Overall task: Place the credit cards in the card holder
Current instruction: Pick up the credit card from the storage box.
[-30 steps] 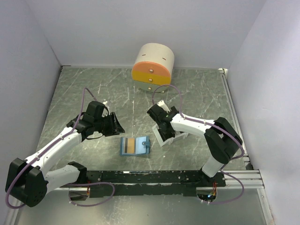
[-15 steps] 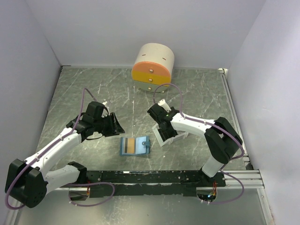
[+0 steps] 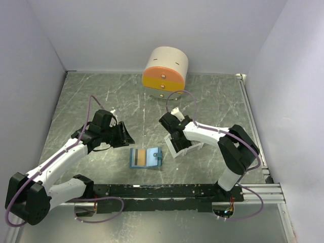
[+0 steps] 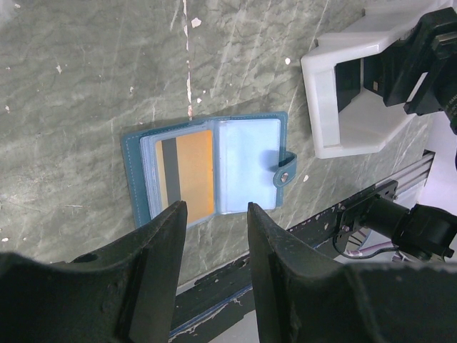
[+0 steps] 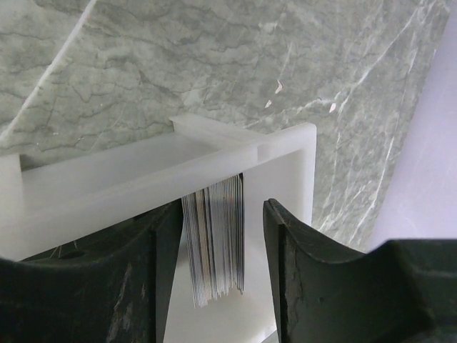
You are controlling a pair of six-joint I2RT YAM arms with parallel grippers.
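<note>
1. The step in hand is fetching a card. My right gripper (image 5: 223, 214) is down inside the white tray (image 5: 285, 150), straddling the stack of credit cards (image 5: 214, 246) that stands on edge there
2. Its jaws are apart around the stack, one finger against the cards and a sliver of tray showing beside the other. I cannot tell whether it has a real bite
3. The card holder (image 4: 207, 168) lies open and flat on the surface (image 3: 101, 91), just left of the tray and not touching it
4. My left gripper (image 4: 214, 211) hovers above the holder, jaws apart, with nothing in them
5. As I judge it, the next move is to pinch off one card rather than the whole pack. Then I lift it clear of the tray wall, carry it across and slide it edge-first into a free pocket. The left gripper may have to pin the holder so it does not skid
6. I count one card holder, one tray and one round drawer box (image 3: 165, 71) at the back. One orange card (image 4: 194, 171) sits in a pocket, and the dark strip beside it may be a second. The stack is packed too tightly to count
</note>
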